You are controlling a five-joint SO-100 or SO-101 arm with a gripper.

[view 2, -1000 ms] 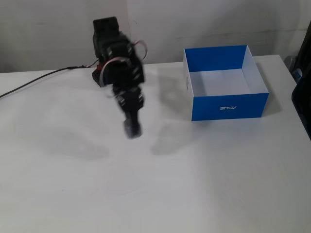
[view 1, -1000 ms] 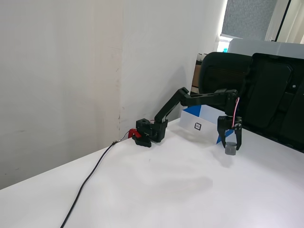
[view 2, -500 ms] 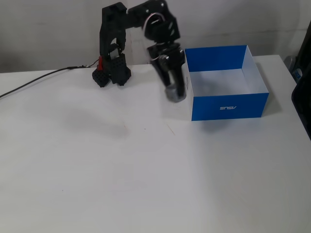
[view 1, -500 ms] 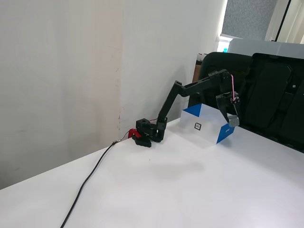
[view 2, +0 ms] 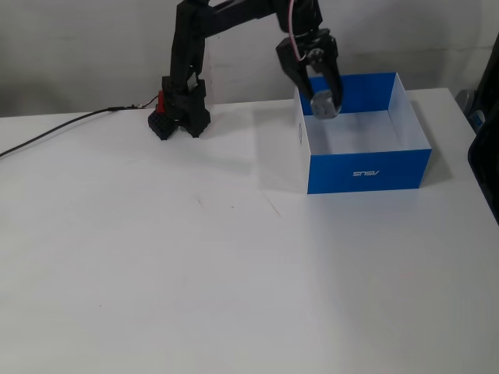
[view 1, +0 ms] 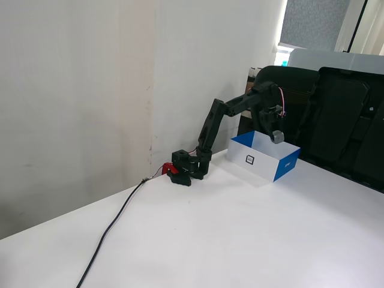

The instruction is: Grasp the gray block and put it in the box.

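Arm base point(view 2: 178, 117) at desk point(view 2: 195, 257) far edge. Claw point(view 2: 323, 105) clenched on gray block point(view 2: 324, 104), hanging above box point(view 2: 366, 167) interior, near its left wall. Step: placing. Next, probably: lower slightly, release block inside.

The black arm point(view 1: 225, 117) rises from its base point(view 1: 189, 167) just left of centre in a fixed view, its upper link leaning toward the upper right, then bending level to the wrist. The gripper point(view 1: 276, 135) hangs downward right of centre. In the other fixed view the gripper point(view 2: 323, 100) sits at top centre, jaws pointing down and closed on a small gray cube.
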